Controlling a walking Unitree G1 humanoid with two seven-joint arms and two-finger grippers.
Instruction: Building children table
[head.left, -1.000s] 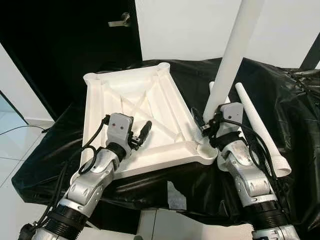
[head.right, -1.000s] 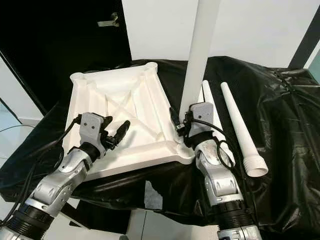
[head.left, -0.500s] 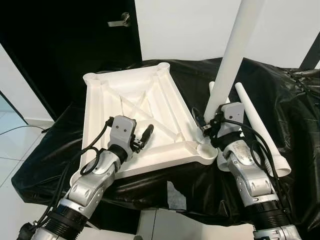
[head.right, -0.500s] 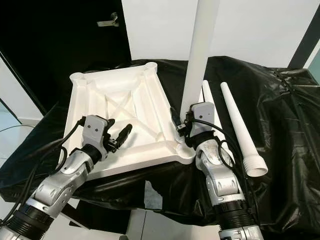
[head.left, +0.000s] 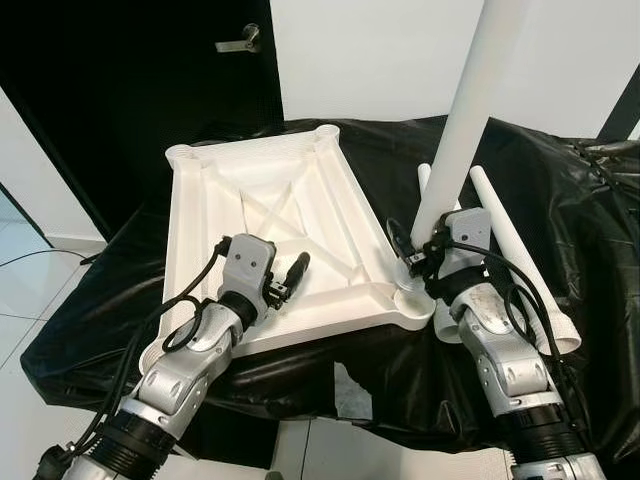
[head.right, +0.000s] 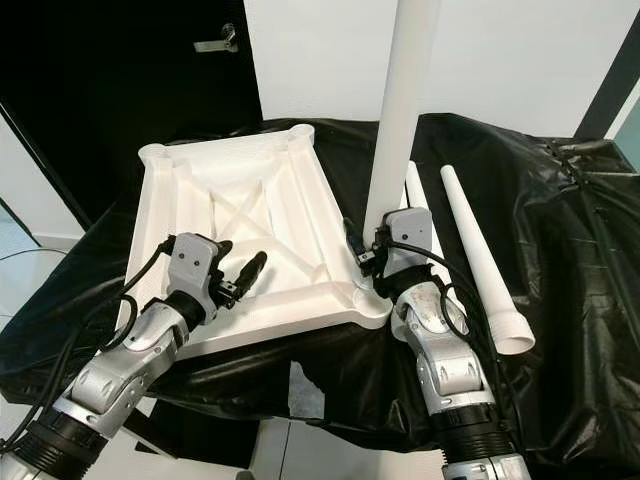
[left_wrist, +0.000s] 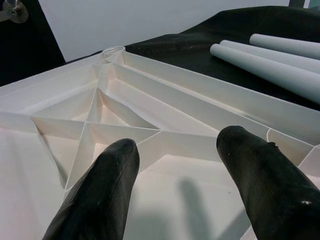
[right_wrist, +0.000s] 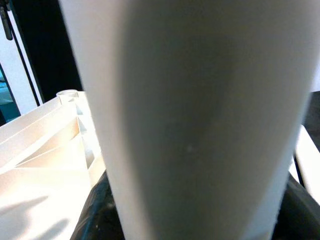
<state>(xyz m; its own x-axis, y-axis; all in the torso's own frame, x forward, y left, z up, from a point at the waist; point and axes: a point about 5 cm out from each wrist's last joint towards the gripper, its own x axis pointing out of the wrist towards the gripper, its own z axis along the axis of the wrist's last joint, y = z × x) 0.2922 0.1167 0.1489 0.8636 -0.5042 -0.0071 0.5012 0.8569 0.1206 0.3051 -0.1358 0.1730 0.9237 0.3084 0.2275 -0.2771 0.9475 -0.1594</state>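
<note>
Right claw around upright white leg at upturned tabletop corner.

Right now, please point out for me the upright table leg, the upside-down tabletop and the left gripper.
upright table leg (head.right: 400, 110), right eye view, middle of its shaft.
upside-down tabletop (head.right: 310, 200), right eye view, its right rim.
left gripper (left_wrist: 175, 165), left wrist view, midway between its open fingertips.

White wall, dark door with handle, tiled floor.
</note>
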